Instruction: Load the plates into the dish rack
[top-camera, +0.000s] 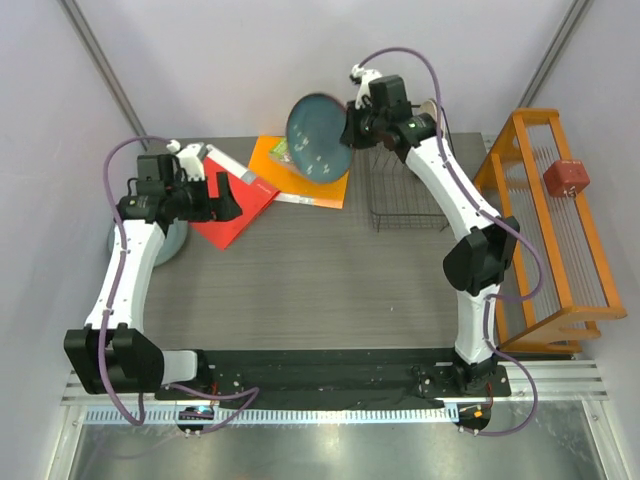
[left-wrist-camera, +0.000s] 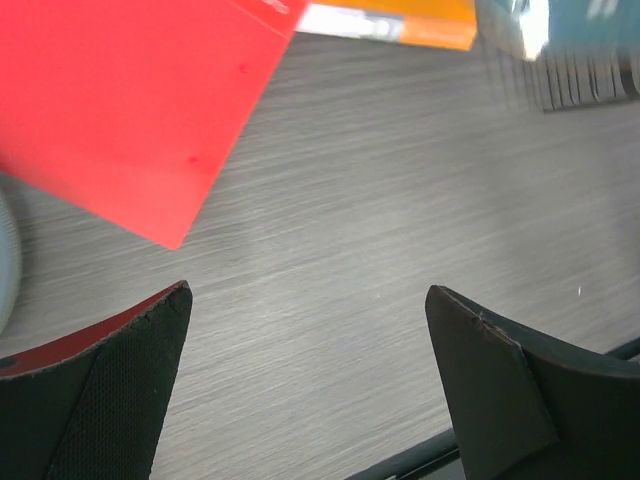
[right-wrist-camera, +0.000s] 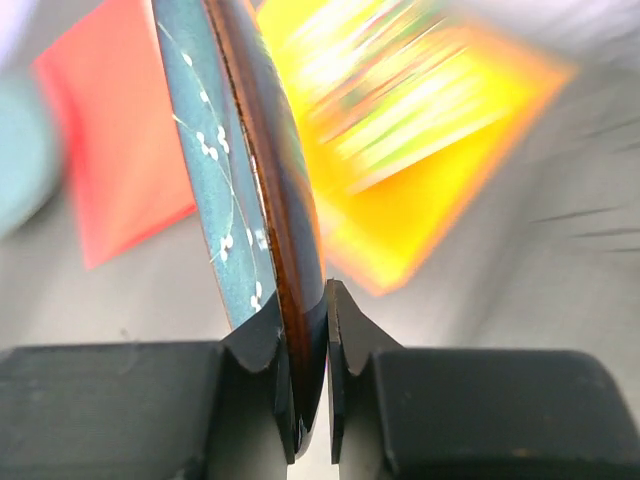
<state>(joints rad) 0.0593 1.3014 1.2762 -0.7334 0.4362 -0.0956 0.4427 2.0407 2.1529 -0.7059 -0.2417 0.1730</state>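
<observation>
**Far-left edge.** Grey-green plate (top-camera: 175, 246), lying flat on the worktop (top-camera: 330, 290) and half hidden under the left arm. It was not yet racked.

**Left.** Left claw (left-wrist-camera: 307, 292), empty, with its jaws spread wide. It hung over bare worktop at the near corner of the red book (top-camera: 238, 212). Of the two arms it was the nearer to the grey-green plate, which lay just to its left.

**Centre, far.** Orange book (top-camera: 310, 178), flat, partly under the red book's right side.

**Centre, far, raised.** Teal-faced plate (right-wrist-camera: 215, 170) with white sprigs and a reddish-brown back. It was held off the worktop above the orange book. The right claw (right-wrist-camera: 305, 320) was closed on its rim, one finger on each face. The plate stood on edge in that grip, running straight out from the jaws, its teal face turned left and up.

**Right of centre.** Dish rack (top-camera: 410, 200), black wire and open at the top, sat directly to the right of the held plate and somewhat nearer, beneath the right forearm. The pictures did not settle whether it already held anything. Judgement: the coming move was a short carry rightward and down, entering edge-first. The worktop between plate and rack was open.

**Far right.** Orange wooden rack (top-camera: 555, 250), carrying a red block (top-camera: 566, 178), stood close beside the dish rack. It limited room for swinging further right.
</observation>
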